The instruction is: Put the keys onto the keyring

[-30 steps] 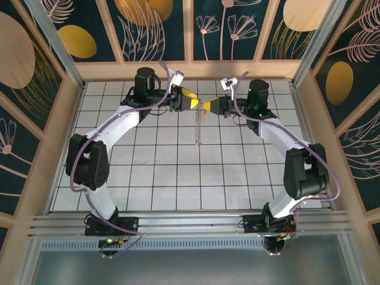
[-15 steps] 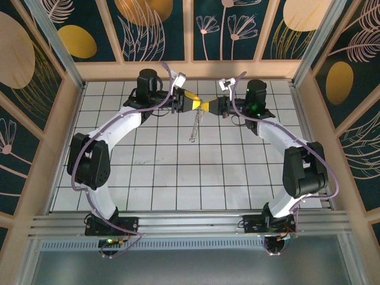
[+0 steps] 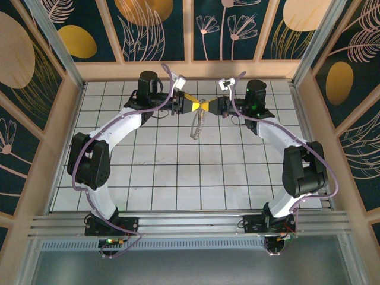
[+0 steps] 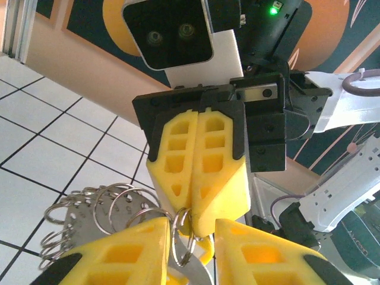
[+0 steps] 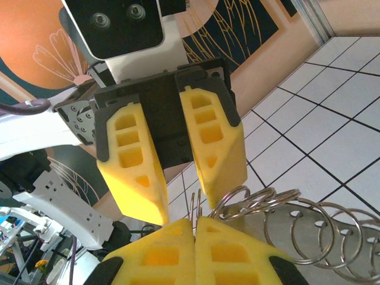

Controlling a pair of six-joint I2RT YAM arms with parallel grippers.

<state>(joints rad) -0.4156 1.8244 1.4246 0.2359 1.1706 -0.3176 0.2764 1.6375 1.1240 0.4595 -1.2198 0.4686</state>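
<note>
At upper centre of the tiled tabletop (image 3: pixel 178 172) the left gripper (image 3: pixel 199 105) and right gripper (image 3: pixel 208 106) meet tip to tip. Right jaws are clenched on the keyring (image 3: pixel 196 126), which dangles below the meeting point; left jaws stand released, astride one of its rings

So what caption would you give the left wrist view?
Right gripper pinches the keyring; the open left gripper straddles the pinched loop.

The keyring (image 3: pixel 198 124), a flat metal plate with silver rings threaded along its edge, is hung slackly, seemingly pinched at its top.
</note>
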